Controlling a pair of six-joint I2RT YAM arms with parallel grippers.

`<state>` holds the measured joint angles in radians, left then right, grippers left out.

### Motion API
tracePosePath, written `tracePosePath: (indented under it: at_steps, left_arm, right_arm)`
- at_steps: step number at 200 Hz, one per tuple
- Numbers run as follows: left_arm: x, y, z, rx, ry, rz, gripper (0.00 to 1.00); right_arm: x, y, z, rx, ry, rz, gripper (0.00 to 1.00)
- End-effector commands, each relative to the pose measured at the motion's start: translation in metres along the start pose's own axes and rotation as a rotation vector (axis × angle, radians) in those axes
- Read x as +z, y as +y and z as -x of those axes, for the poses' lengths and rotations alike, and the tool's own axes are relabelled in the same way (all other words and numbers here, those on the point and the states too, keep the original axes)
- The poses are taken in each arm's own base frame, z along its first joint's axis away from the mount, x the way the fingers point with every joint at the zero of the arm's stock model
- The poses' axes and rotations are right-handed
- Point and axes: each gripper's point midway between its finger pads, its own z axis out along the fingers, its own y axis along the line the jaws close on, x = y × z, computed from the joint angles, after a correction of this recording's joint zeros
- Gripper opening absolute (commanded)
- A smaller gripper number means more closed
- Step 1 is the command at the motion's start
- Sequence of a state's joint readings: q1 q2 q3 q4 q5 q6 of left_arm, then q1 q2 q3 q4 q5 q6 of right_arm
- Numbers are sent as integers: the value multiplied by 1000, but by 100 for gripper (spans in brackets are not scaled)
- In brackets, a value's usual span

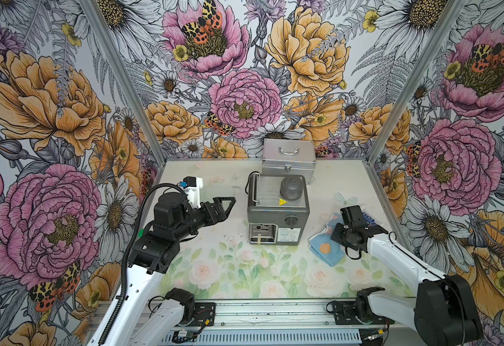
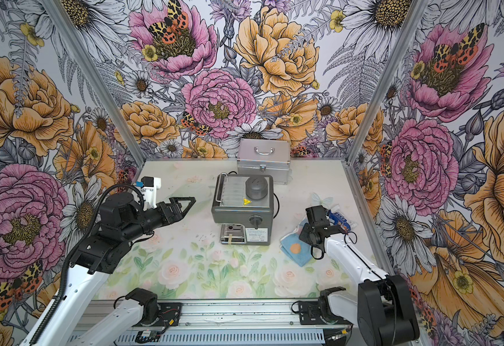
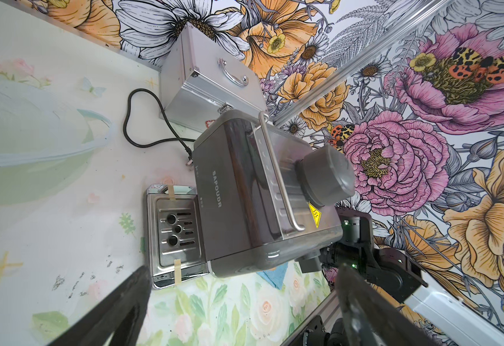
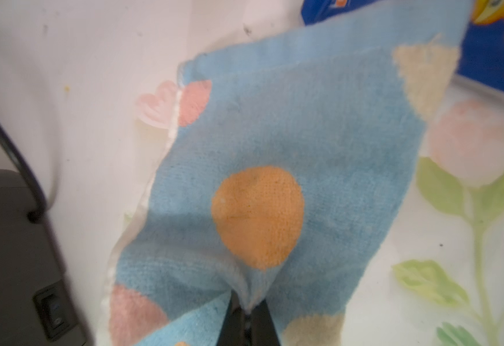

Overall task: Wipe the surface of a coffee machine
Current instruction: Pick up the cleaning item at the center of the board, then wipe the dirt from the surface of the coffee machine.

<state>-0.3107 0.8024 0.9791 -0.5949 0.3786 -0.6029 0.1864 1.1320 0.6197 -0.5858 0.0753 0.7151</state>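
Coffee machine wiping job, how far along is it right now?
Done: the right gripper is clamped on the blue spotted cloth. In hand: the cloth lies on the table beside the coffee machine. Remaining: all the wiping; the open left gripper hovers empty.

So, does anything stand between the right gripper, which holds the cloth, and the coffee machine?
Nothing visible does. The right gripper is shut on the cloth, and only bare table lies between it and the coffee machine. A black cord hangs by that side of the machine.
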Motion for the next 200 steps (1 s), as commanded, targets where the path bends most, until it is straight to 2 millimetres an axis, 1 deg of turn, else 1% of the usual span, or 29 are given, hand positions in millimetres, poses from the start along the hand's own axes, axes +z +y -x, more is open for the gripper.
tracePosePath:
  at_steps: [1,18,46,67,81,97,118,137,161,165,173,185,200]
  left_arm:
    - [9,-9,-2,36,48,-26,95]
    - [18,-10,0,54,59,-7,96]
    - [31,-20,5,85,78,-3,96]
    - [41,-20,14,115,73,25,96]
    - [48,-16,18,117,70,49,96]
    - [57,-14,18,112,91,56,96]
    - [65,-8,17,101,105,78,95]
    - [67,-6,18,100,100,93,95]
    - [72,-7,16,92,109,97,94]
    - [73,-6,15,90,113,102,94]
    - [76,-5,13,88,114,113,94]
    - [79,0,11,83,114,136,93]
    - [82,3,7,80,119,154,92]
  right_arm:
    - [-33,17,15,-31,-83,53,0]
    - [-59,25,24,-59,-134,66,0]
    - [-100,35,39,-78,-217,111,0]
    - [-133,46,46,-99,-270,157,0]
    - [-156,50,52,-113,-316,177,0]
    - [-189,64,55,-139,-359,263,0]
    - [-238,85,57,-189,-411,393,0]
    - [-274,109,52,-249,-429,514,0]
    - [-312,136,44,-319,-464,612,0]
    - [-319,143,38,-349,-461,638,0]
    - [-332,154,34,-386,-471,668,0]
    - [-342,173,23,-448,-468,701,0]
    - [-343,205,6,-556,-484,682,0]
